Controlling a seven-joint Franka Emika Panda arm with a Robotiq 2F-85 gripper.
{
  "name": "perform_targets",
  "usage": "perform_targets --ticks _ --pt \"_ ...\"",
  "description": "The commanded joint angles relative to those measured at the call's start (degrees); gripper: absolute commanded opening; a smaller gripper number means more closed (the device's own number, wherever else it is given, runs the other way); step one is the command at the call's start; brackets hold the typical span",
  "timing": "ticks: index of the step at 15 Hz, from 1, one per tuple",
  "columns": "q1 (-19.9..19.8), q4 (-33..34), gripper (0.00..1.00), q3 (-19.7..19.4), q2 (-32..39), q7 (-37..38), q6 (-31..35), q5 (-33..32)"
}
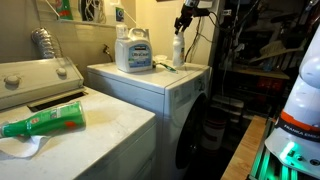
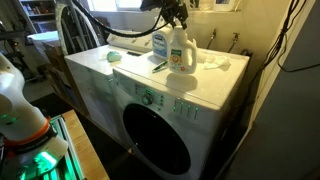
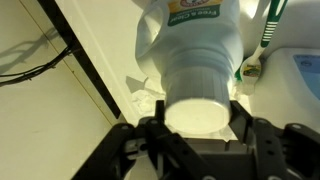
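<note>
A white bottle with an orange label and a white cap stands on top of the front-loading machine [image 2: 190,95], seen in both exterior views [image 1: 178,50] [image 2: 180,52]. My gripper [image 1: 186,22] [image 2: 178,18] is closed on its cap. In the wrist view the bottle [image 3: 195,50] fills the middle, and the gripper's [image 3: 200,125] two black fingers press against both sides of the cap. A bigger white jug with a blue label [image 1: 133,50] [image 2: 160,42] stands right beside it.
A green-handled brush [image 1: 165,67] [image 2: 158,66] [image 3: 268,25] lies by the bottles. A crumpled white cloth [image 2: 215,62] [image 3: 140,100] lies behind them. A green spray bottle [image 1: 45,122] lies on the top-loading washer [image 1: 110,130]. A wall runs behind, and cables hang by the arm.
</note>
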Motion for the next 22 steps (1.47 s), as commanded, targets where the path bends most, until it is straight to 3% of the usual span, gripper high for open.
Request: perform_targets --ticks 1,6,7,15,22 --pt "0.1 0.19 0.64 -0.1 0.05 -0.65 -0.25 0.9" --pt "0.12 0.19 0.64 -0.1 0.06 -1.16 -0.26 1.73" --pt "0.26 0.97 0.39 -0.17 0.5 -4.51 -1.36 4.29" --pt "-0.49 3.96 0.39 -0.16 2.56 -35.16 -2.83 14.27" --pt "-2.53 8.63 0.39 -1.49 3.68 -57.58 -14.33 23.96"
